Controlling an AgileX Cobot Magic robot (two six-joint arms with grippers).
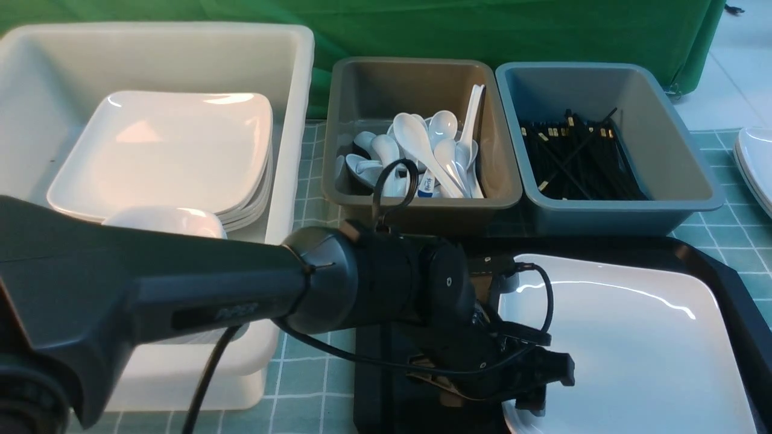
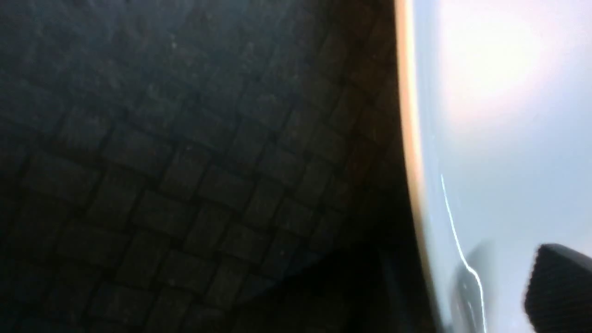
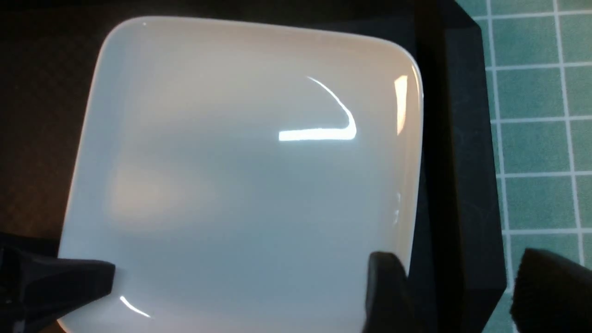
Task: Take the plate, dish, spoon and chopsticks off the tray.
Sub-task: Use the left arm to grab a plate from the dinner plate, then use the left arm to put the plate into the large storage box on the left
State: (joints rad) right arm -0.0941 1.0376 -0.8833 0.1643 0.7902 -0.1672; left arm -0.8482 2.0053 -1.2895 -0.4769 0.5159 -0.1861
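The white square plate [image 1: 633,337] lies on the black tray [image 1: 742,289]; no dish, spoon or chopsticks show on the part of the tray in view. My left gripper [image 1: 546,386] is low at the plate's left edge, open. In the left wrist view one finger [image 2: 562,289] hovers over the plate [image 2: 499,138] beside the tray floor [image 2: 185,162]; the other finger is hidden. My right gripper [image 3: 467,296] is open, one finger over the plate's [image 3: 240,175] rim and the other outside the tray's rim [image 3: 462,185]. The right arm is out of the front view.
A white tub [image 1: 298,120] at the back left holds stacked square plates [image 1: 169,150] and a small dish [image 1: 166,220]. A brown bin [image 1: 422,205] holds white spoons [image 1: 422,150]; a grey-blue bin [image 1: 603,217] holds black chopsticks [image 1: 579,157]. More plates [image 1: 757,163] sit far right.
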